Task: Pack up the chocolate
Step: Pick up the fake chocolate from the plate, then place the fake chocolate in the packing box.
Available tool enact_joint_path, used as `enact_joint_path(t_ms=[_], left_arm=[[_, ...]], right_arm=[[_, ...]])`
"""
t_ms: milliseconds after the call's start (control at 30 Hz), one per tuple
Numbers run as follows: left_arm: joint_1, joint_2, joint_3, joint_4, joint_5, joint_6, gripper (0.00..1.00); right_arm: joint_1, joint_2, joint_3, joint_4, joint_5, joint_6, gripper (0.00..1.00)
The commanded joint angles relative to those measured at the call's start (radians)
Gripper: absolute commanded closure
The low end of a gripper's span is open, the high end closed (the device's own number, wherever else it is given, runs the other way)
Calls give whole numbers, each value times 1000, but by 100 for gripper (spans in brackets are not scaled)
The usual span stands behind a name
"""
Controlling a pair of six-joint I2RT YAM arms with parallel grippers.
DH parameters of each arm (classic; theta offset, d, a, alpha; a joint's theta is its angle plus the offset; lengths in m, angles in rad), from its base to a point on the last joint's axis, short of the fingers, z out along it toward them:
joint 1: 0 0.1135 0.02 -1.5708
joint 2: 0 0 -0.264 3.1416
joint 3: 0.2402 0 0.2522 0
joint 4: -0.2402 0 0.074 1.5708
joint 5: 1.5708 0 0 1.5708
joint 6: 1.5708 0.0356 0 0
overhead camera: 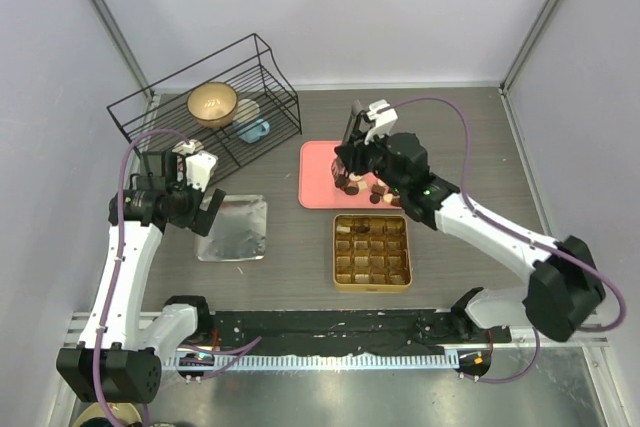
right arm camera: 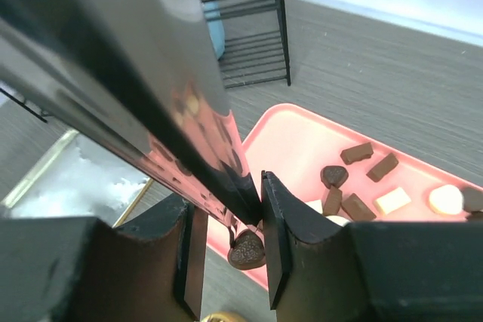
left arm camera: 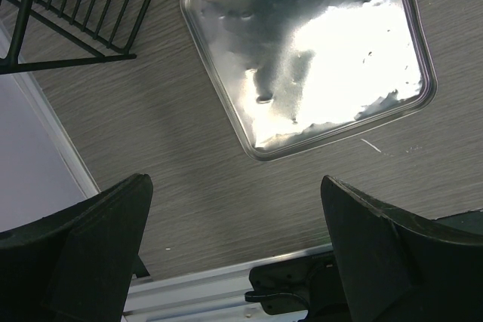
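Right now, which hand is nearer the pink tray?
Right. The right hand, gripping a metal tool, is directly over the pink tray; the left hand is far off to its left, beside the silver tray.

Brown chocolate (right arm camera: 357, 207) pieces lie on pink tray (right arm camera: 294, 141).

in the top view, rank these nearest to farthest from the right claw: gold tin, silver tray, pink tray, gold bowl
1. pink tray: directly under the right claw.
2. gold tin: just nearer the arm bases, slightly right.
3. silver tray: off to the left, across bare table.
4. gold bowl: far left, at the back.
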State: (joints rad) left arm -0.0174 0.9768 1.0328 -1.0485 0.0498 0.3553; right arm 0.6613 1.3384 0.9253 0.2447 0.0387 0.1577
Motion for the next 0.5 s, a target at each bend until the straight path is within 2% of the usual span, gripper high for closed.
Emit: enact_joint_path(t_ms=[0, 333, 467], left_arm=[[4, -15, 29, 1, 7, 8, 0], [4, 3, 30, 5, 28, -3, 0], [4, 10, 38, 7, 38, -13, 0]], right_arm=[[26, -149, -43, -114, 49, 20, 73], [54, -485, -174, -413, 171, 83, 71], [57, -518, -190, -433, 190, 85, 70]])
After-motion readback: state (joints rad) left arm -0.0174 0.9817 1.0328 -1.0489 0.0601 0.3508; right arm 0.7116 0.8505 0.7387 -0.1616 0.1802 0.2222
